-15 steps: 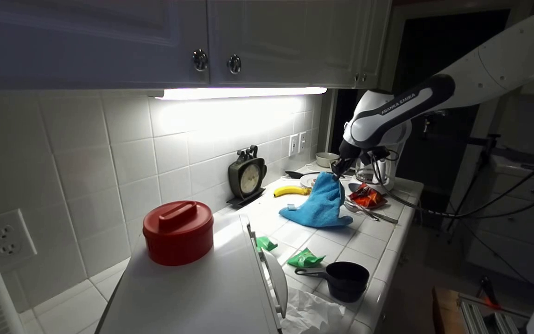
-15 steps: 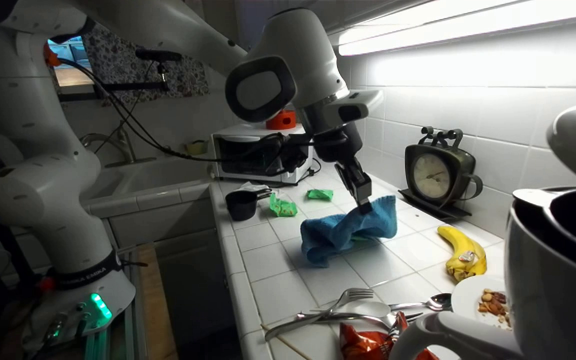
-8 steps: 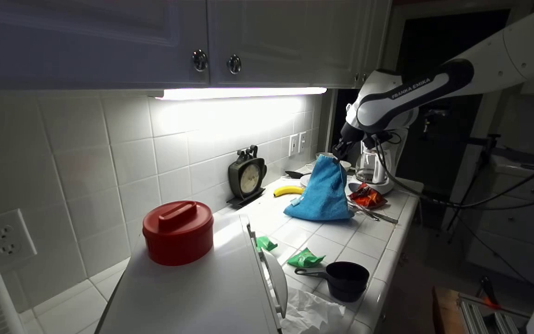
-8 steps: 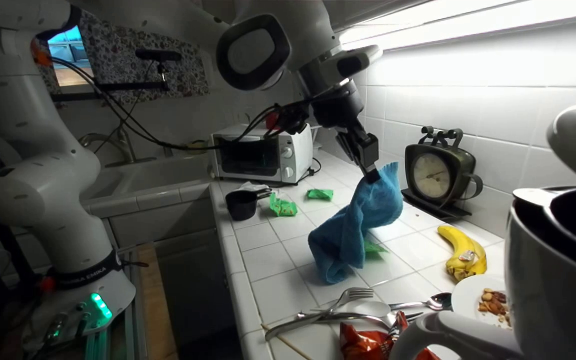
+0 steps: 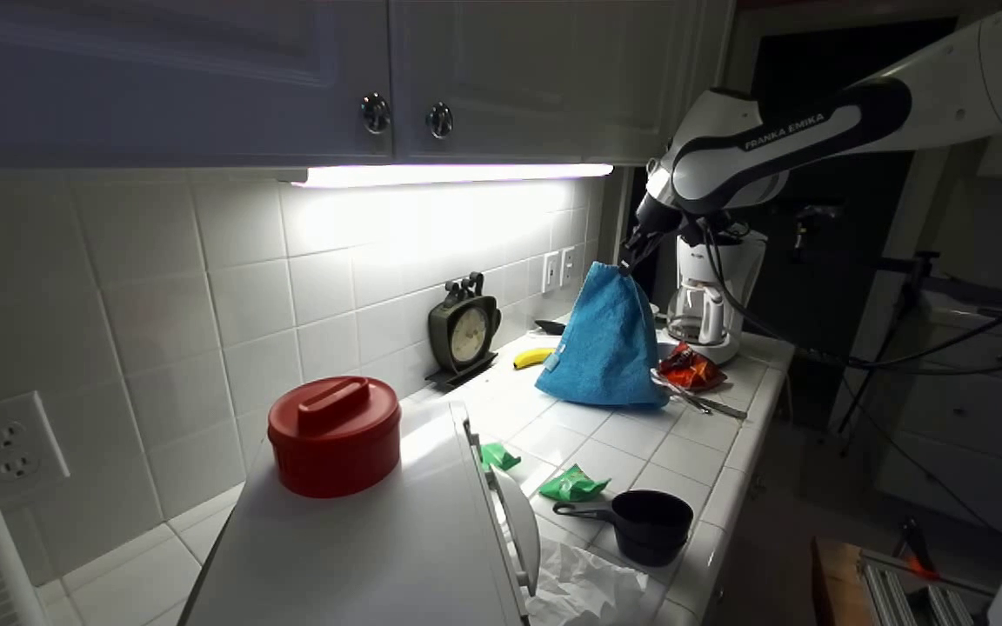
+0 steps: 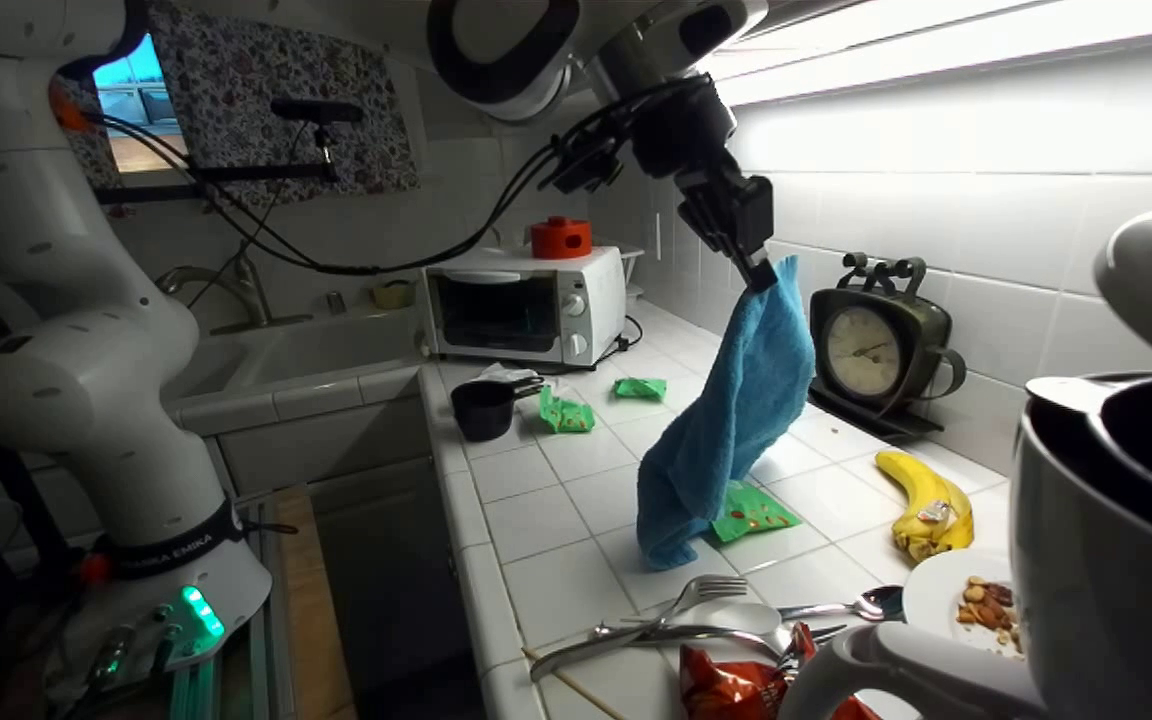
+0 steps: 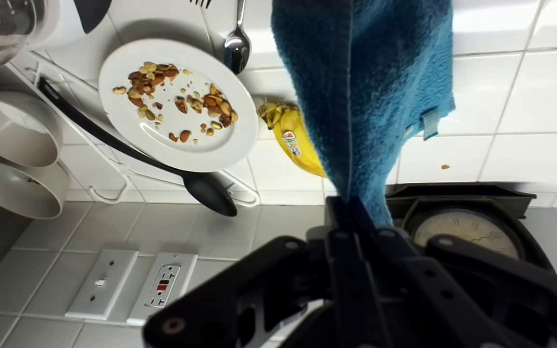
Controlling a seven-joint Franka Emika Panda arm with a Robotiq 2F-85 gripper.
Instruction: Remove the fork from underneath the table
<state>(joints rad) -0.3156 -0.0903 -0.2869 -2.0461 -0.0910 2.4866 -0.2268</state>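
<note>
We see a shiny silver fork on the white tiled table, crossing other cutlery near the edge. Gripper has its jaws clamped on the top of a blue cloth, draping below. We mark the arm extended above the table, gripper tilted downward.

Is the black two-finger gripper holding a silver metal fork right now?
No: in an exterior view, the gripper pinches a fuzzy blue cloth, while a silver fork lies on the white tiled countertop.
</note>
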